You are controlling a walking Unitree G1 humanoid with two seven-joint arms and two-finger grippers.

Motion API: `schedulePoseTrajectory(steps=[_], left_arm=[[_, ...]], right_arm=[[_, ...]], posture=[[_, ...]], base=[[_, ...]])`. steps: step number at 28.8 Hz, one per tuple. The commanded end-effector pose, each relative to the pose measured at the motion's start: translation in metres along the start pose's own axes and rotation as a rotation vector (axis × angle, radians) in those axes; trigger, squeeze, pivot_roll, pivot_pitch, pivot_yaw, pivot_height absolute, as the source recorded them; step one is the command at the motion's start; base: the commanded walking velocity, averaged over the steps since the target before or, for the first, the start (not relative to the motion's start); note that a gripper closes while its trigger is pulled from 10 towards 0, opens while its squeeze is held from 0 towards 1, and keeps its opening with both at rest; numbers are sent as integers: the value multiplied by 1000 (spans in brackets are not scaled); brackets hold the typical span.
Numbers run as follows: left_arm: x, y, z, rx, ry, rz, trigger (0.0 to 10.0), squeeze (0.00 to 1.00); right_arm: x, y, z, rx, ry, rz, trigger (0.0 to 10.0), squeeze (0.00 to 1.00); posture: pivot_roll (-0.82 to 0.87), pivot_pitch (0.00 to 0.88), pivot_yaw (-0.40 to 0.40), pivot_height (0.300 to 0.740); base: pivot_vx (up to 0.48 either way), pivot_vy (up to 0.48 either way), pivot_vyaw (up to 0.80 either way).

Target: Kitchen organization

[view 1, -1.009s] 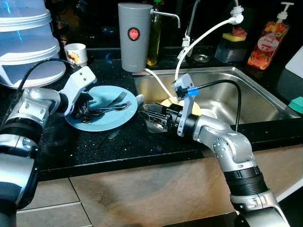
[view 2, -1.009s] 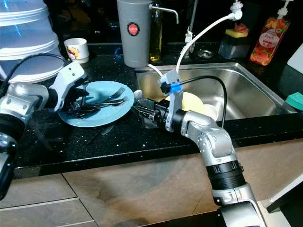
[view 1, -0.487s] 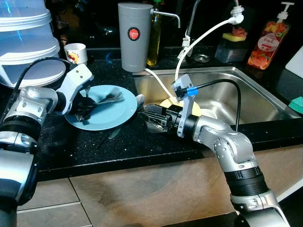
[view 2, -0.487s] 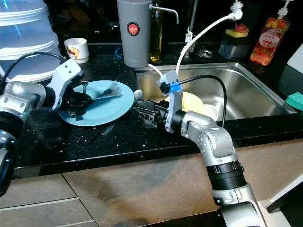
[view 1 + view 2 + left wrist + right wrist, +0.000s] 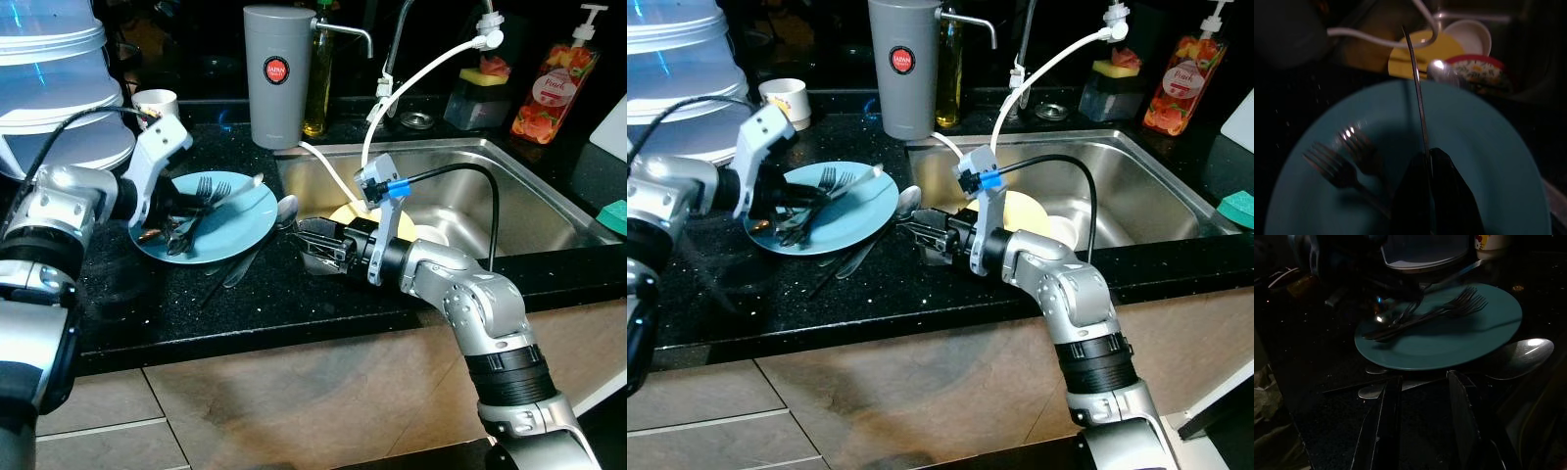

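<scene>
A blue plate lies on the black counter left of the sink, with forks resting on it. My left gripper hovers over the plate's left side, shut on a thin knife that slants up toward the sink. In the left wrist view the knife runs out from between the closed fingertips above the plate. My right gripper hovers open above the counter at the plate's right edge, beside a spoon. The right wrist view looks across the plate between both fingers.
More cutlery lies on the counter under the plate's front rim. The steel sink holds a yellow plate and bowls. A grey canister, mug, soap bottle and stacked white containers line the back.
My left gripper has risen and drawn back to the left with the knife, lifting it off the plate. The forks have swung round on the plate. The right arm has stayed put.
</scene>
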State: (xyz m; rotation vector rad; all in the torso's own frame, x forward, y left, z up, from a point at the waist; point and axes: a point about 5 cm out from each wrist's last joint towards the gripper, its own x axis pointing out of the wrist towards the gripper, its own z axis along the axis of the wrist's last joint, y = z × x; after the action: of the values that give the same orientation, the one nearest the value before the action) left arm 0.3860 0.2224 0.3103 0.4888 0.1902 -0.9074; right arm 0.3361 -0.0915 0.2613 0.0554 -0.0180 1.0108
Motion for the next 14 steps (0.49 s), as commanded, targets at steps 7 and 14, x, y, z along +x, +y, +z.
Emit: schedulePoseTrajectory(steps=[7, 14], left_arm=[[-12, 10, 57, -113, -503, 88, 0, 0], [-1, 19, 58, -419, -678, 285, 0, 0]], right_arm=[[-1, -1, 15, 23, -80, -9, 10000, 0], [0, -4, 28, 85, -198, -58, 10000, 0]], posture=[[101, 88, -22, 740], [94, 83, -13, 740]], base=[[0, 0, 0], [0, 0, 0]])
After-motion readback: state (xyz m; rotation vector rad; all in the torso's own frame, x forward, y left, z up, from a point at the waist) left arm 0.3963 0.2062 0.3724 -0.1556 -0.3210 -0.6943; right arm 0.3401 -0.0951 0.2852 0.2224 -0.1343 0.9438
